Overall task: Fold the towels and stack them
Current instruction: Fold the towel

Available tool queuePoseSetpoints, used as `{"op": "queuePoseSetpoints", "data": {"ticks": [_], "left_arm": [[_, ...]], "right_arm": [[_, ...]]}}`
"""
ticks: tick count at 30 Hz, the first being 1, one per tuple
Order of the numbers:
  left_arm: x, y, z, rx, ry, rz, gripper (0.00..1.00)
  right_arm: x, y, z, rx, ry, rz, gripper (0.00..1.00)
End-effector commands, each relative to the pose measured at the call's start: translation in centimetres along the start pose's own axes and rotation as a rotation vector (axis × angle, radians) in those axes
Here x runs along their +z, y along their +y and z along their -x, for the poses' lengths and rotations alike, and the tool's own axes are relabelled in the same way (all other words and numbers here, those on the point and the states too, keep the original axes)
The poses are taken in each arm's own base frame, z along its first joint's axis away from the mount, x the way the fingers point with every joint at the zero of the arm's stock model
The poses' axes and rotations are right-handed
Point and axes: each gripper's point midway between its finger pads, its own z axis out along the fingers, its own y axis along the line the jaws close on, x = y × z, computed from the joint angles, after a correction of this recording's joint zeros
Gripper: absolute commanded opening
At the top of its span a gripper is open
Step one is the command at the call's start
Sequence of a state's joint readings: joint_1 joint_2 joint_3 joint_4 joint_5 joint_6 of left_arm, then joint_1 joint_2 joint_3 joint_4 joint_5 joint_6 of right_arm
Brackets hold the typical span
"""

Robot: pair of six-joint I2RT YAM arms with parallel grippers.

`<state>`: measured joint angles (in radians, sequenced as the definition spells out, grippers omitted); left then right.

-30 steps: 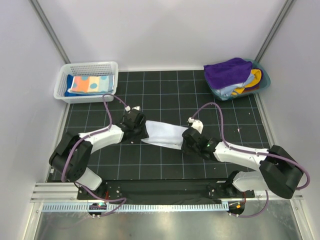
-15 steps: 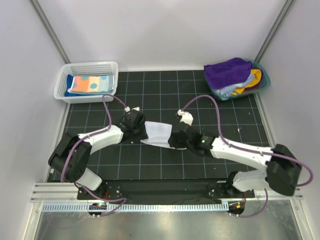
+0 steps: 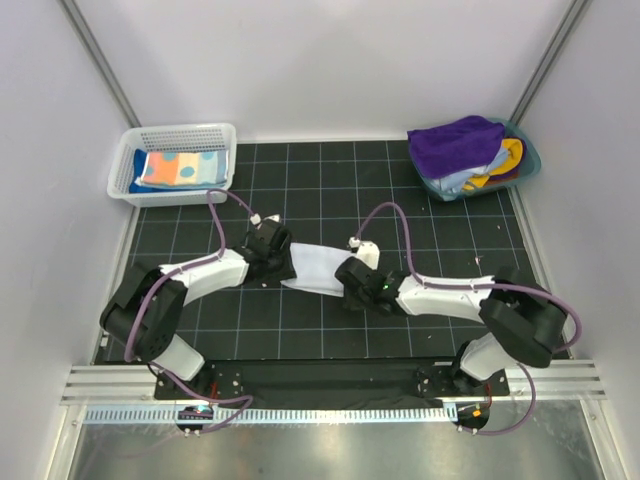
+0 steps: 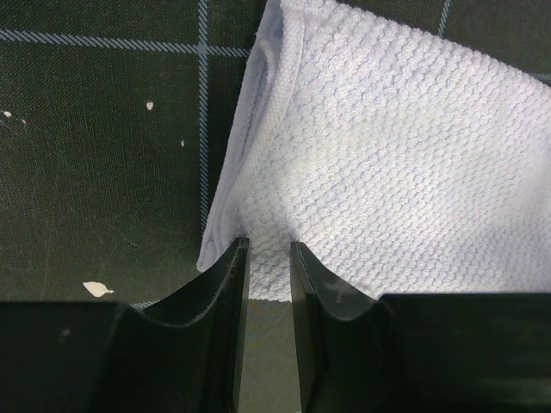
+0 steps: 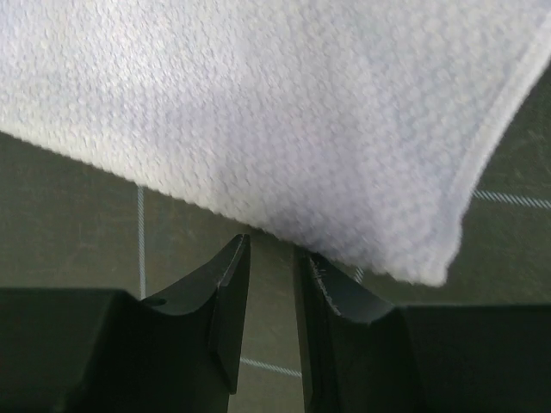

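Note:
A plain white towel (image 3: 315,266) lies on the black grid mat between my two grippers. My left gripper (image 3: 284,262) is narrowly open at its left edge; in the left wrist view the towel (image 4: 387,146) spreads out beyond the gripper (image 4: 269,245), its hem showing between the tips. My right gripper (image 3: 346,276) is low over the towel's right end. In the right wrist view the blurred towel (image 5: 284,112) hangs across the gripper (image 5: 271,243), whose jaws stand narrowly apart at its edge. A polka-dot towel (image 3: 180,167) lies in the basket. A purple towel (image 3: 455,143) tops a pile.
The white mesh basket (image 3: 125,170) stands at the back left. The teal tub (image 3: 531,160) at the back right holds the purple towel over pale blue and orange-patterned cloth. Grey walls close in both sides. The arm bases and a rail run along the near edge.
My right gripper has moved left toward the left gripper, over the towel's right end. The visible towel is now much shorter. The left gripper has stayed put.

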<state>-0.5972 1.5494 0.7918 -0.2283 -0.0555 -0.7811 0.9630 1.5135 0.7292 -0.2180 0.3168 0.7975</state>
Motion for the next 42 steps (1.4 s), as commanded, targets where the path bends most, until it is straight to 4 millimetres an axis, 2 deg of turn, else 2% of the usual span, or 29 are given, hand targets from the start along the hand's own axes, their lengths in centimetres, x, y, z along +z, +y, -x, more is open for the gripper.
{"op": "queuePoseSetpoints", "data": {"ticks": [1, 3, 7, 11, 14, 15, 17, 18, 20, 22, 24, 25, 26, 30, 32, 36, 37, 42], "left_arm": [[0.1, 0.3, 0.1, -0.001, -0.002, 0.025, 0.3], [0.2, 0.4, -0.1, -0.005, 0.002, 0.028, 0.3], [0.2, 0.5, -0.3, -0.007, 0.007, 0.029, 0.29], [-0.1, 0.3, -0.1, -0.006, 0.003, 0.017, 0.3], [-0.2, -0.1, 0.1, -0.008, -0.001, 0.006, 0.3], [-0.2, -0.1, 0.1, -0.008, 0.001, 0.007, 0.3], [-0.1, -0.2, 0.2, -0.008, -0.001, 0.006, 0.3], [-0.1, -0.3, 0.3, -0.01, -0.002, 0.005, 0.3], [0.0, -0.2, 0.2, -0.011, 0.001, 0.009, 0.3], [0.1, -0.1, 0.0, -0.012, 0.007, 0.013, 0.3], [0.2, -0.1, 0.0, -0.015, 0.008, 0.012, 0.29], [0.2, -0.1, 0.0, -0.017, 0.009, 0.013, 0.3], [0.2, 0.0, -0.1, -0.016, 0.011, 0.016, 0.29], [0.4, 0.1, -0.1, -0.021, 0.013, 0.022, 0.3], [0.5, 0.3, -0.3, -0.021, 0.02, 0.031, 0.29], [0.7, 0.7, -0.8, -0.03, 0.029, 0.044, 0.29], [0.7, 0.8, -0.9, -0.029, 0.032, 0.045, 0.29], [0.6, 0.9, -0.9, -0.032, 0.03, 0.049, 0.28]], "right_arm": [[-0.9, -0.9, 0.2, 0.08, -0.06, 0.005, 0.34], [-0.9, -1.7, -0.5, 0.093, -0.055, 0.0, 0.35], [-1.2, -2.0, -1.4, 0.108, -0.03, 0.011, 0.35], [-2.7, 0.0, -0.7, 0.125, -0.028, 0.108, 0.34], [-4.6, 2.4, 1.3, 0.113, -0.059, 0.182, 0.34], [-5.6, 3.8, 2.9, 0.111, -0.083, 0.213, 0.34], [-6.2, 4.8, 4.3, 0.09, -0.109, 0.225, 0.34], [-7.0, 6.1, 6.0, 0.091, -0.141, 0.252, 0.34], [-6.1, 6.8, 7.0, 0.065, -0.149, 0.221, 0.34], [-5.8, 8.0, 8.8, 0.041, -0.174, 0.207, 0.34], [-3.6, 8.5, 8.7, 0.02, -0.147, 0.174, 0.34], [-2.9, 8.5, 8.8, 0.019, -0.142, 0.164, 0.33], [-1.4, 8.1, 8.0, 0.008, -0.119, 0.133, 0.33], [0.9, 6.2, 5.9, 0.009, -0.079, 0.077, 0.32], [1.2, 5.3, 5.1, 0.025, -0.072, 0.062, 0.31], [1.0, 2.1, 3.1, 0.03, -0.062, 0.0, 0.32], [0.6, 2.0, 3.4, 0.036, -0.075, 0.005, 0.32], [0.2, -0.3, 1.5, 0.062, -0.061, -0.021, 0.32]]}}
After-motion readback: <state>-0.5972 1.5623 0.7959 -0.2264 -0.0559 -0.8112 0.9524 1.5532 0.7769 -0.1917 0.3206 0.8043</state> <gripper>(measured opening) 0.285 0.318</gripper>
